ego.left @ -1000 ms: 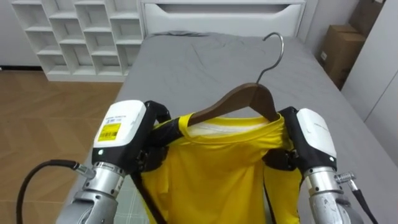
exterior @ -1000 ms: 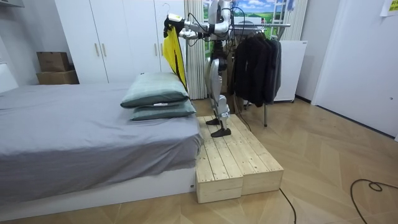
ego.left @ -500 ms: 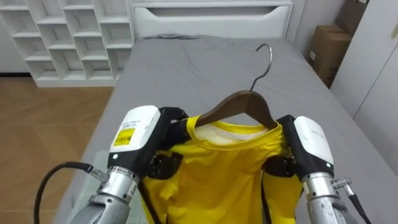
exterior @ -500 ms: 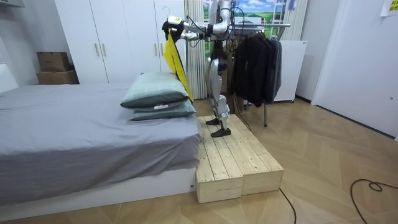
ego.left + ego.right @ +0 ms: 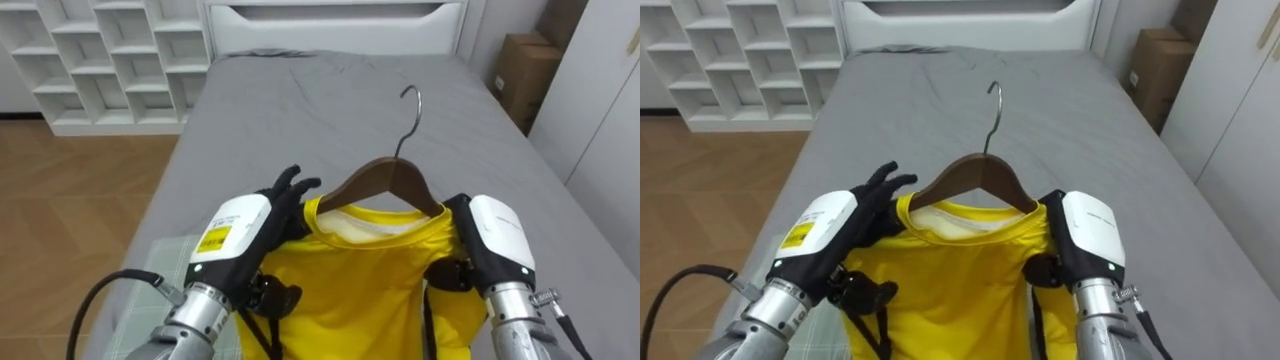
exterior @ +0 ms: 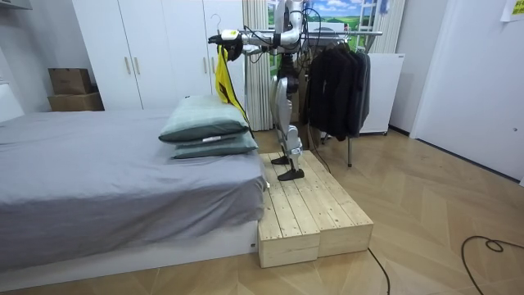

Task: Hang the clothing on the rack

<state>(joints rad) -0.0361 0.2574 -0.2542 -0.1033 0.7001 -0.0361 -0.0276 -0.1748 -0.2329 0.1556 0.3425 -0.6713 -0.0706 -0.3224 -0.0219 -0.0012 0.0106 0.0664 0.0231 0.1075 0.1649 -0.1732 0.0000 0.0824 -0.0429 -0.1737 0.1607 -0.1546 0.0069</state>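
A yellow shirt [image 5: 350, 275] hangs on a wooden hanger [image 5: 385, 180] with a metal hook [image 5: 410, 100], held up in front of me over the grey bed. My left hand [image 5: 245, 225] is at the shirt's left shoulder with its fingers [image 5: 288, 188] stretched straight, open. The right hand [image 5: 495, 235] is at the shirt's right shoulder, curled shut on the cloth where the hanger ends. In the room view I stand on a wooden platform [image 6: 307, 209] with both arms raised toward the bed, and the shirt [image 6: 223, 70] dangles from them.
The grey bed [image 5: 300, 90] lies below and ahead, with pillows [image 6: 205, 127] at my end. A white shelf unit [image 5: 100, 60] stands far left, a cardboard box [image 5: 520, 70] far right. Behind me is a rack of dark clothes [image 6: 336, 82].
My left hand's fingers have gone from curled on the shirt's left shoulder to straight, letting the cloth go. The right hand keeps its hold. The hanger has tipped slightly left.
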